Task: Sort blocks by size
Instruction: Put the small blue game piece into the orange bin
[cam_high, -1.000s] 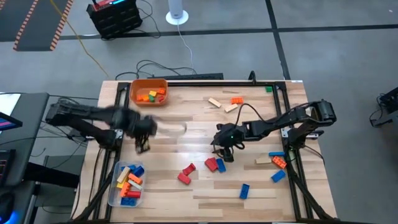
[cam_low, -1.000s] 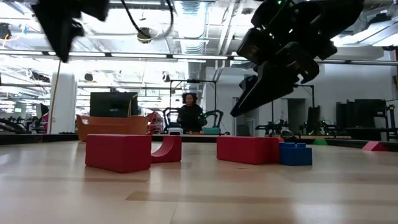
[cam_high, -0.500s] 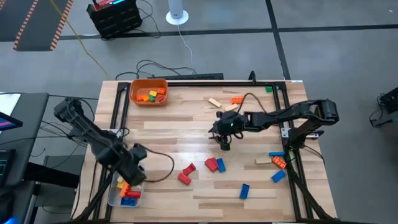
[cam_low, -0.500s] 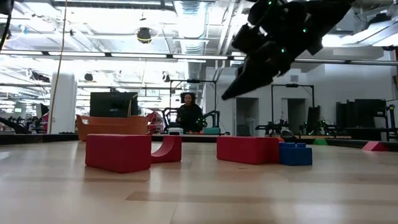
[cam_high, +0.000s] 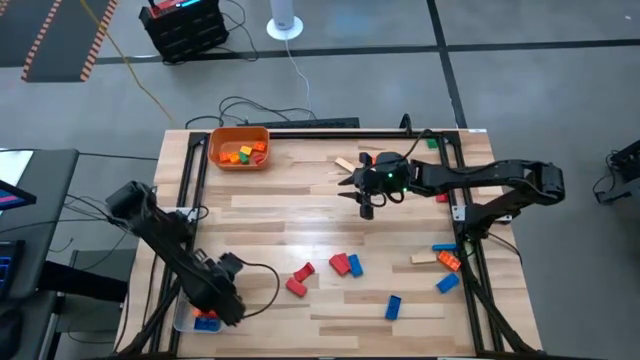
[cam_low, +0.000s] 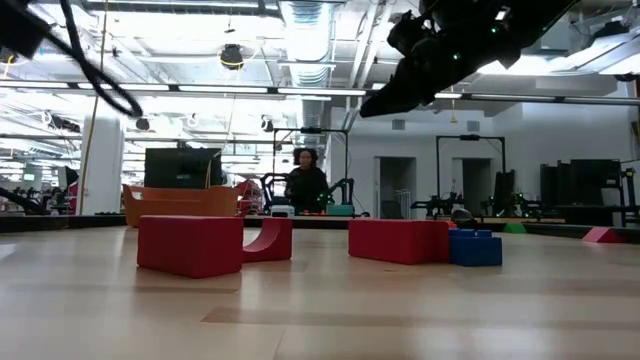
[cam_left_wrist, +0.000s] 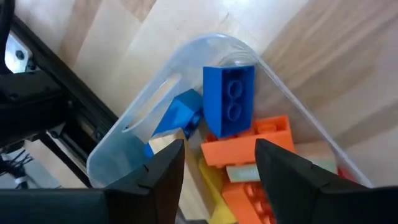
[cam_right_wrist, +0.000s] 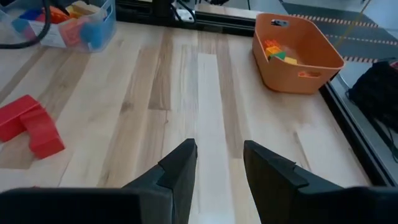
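The left hand (cam_high: 222, 300) hangs over the clear tub (cam_left_wrist: 186, 74) at the near left corner of the wooden surface (cam_high: 300, 215), its fingers (cam_left_wrist: 165, 171) parted with nothing between them; below them lie a blue brick (cam_left_wrist: 228, 99), orange bricks (cam_left_wrist: 255, 140) and a tan piece. The right hand (cam_high: 366, 205) is raised above the far middle of the surface, fingers (cam_right_wrist: 180, 168) apart and empty, with the orange bin (cam_high: 238, 147) and its few small blocks at the far left corner. Red blocks (cam_high: 300, 277) and a blue one (cam_high: 393, 306) lie loose near the front centre, more blocks (cam_high: 445, 262) are scattered along the right edge, and tan pieces (cam_high: 345, 165) rest just beside the right hand. A person (cam_low: 304, 185) stands in the room beyond.
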